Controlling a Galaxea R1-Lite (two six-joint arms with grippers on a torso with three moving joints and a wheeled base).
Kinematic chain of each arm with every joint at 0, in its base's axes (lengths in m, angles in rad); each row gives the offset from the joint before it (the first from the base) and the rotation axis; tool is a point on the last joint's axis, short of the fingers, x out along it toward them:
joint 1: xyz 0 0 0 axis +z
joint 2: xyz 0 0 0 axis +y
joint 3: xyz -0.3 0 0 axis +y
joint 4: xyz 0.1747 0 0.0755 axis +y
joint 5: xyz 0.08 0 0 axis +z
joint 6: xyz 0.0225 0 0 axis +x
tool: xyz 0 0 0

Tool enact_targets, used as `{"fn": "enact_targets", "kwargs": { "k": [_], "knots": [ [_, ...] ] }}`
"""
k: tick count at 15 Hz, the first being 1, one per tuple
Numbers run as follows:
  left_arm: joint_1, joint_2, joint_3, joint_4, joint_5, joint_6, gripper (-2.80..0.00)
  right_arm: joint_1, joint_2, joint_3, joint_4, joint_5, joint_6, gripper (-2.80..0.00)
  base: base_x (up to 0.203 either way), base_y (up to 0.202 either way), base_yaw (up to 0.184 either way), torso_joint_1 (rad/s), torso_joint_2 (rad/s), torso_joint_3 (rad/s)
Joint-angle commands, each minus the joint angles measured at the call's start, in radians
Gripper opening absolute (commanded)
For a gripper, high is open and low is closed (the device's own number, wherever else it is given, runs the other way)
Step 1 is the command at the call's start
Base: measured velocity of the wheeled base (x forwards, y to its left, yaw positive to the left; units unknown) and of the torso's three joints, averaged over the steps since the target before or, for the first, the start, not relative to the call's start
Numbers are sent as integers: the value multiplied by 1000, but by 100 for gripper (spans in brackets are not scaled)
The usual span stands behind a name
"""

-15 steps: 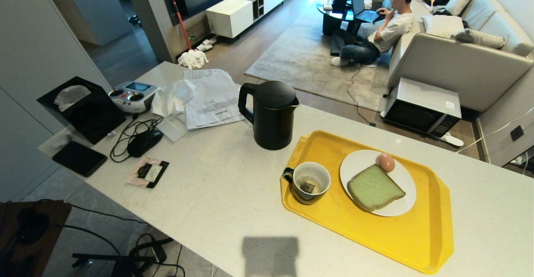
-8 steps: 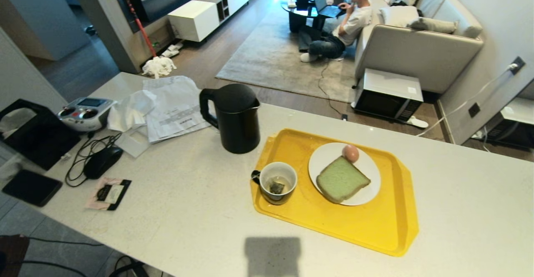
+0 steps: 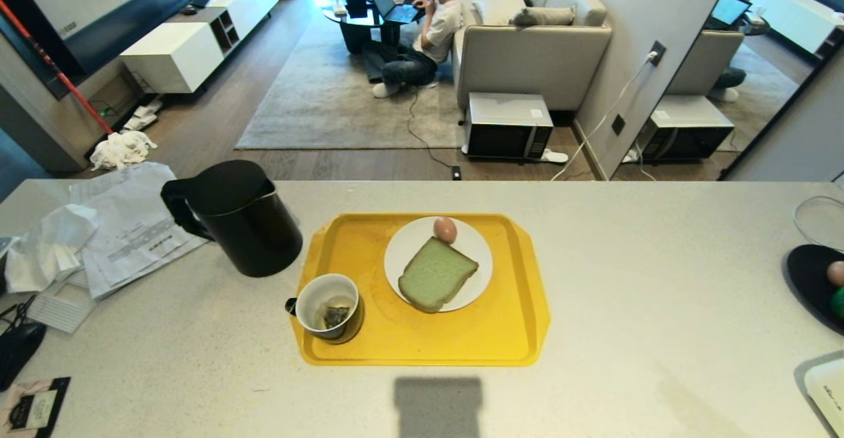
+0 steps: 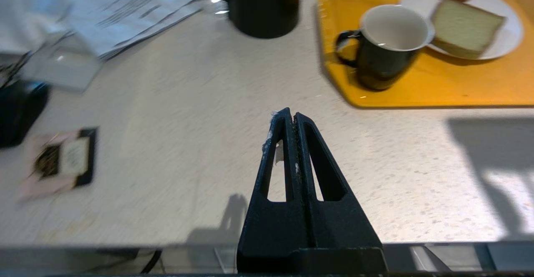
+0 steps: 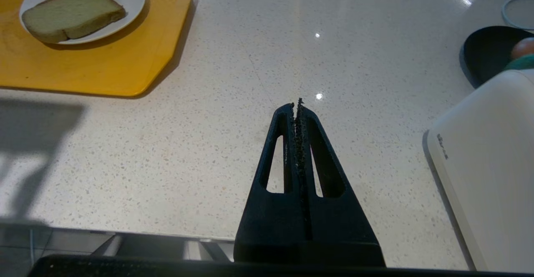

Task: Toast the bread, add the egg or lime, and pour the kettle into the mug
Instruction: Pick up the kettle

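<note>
Yellow plastic tray (image 3: 508,332) sits square in the middle of the pale speckled stone counter (image 3: 626,293), and everything for the job is on or beside it. On the tray's round white plate (image 3: 405,250) lies the thick pale green slice of bread with its tan crust (image 3: 435,275), and the small pinkish-brown egg (image 3: 445,229) rests on the plate's far rim, touching the bread's far edge. Near the tray's front left corner stands the short glossy black mug, white inside (image 3: 328,307), with a tea bag in the bottom. Just off the tray's left edge, on the counter, stands the tall matte black kettle (image 3: 241,227), handle pointing left, lid on. Loose white papers (image 3: 125,227) lie further left.

Left gripper (image 4: 290,116) hangs low at the counter's near edge, fingers pressed together, holding nothing. Right gripper (image 5: 297,107) does the same on the other side, jaws together and empty, well apart from the tray. At the far right edge a black bowl (image 3: 808,280) shows a round green lime (image 3: 839,303). Beyond the counter, a person (image 3: 428,29) sits on the rug with a laptop.
</note>
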Motion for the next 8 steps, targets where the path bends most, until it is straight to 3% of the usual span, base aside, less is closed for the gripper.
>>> {"fn": "enact_targets", "kwargs": {
  "k": [1, 8],
  "knots": [
    [0, 0, 0, -1, 0, 0, -280, 1, 1, 2, 0, 1, -1, -280, -1, 0, -89, 2, -1, 2],
    [0, 0, 0, 0, 0, 0, -280, 1, 1, 2, 0, 1, -1, -280, 0, 0, 0, 0, 0, 0]
  ]
}}
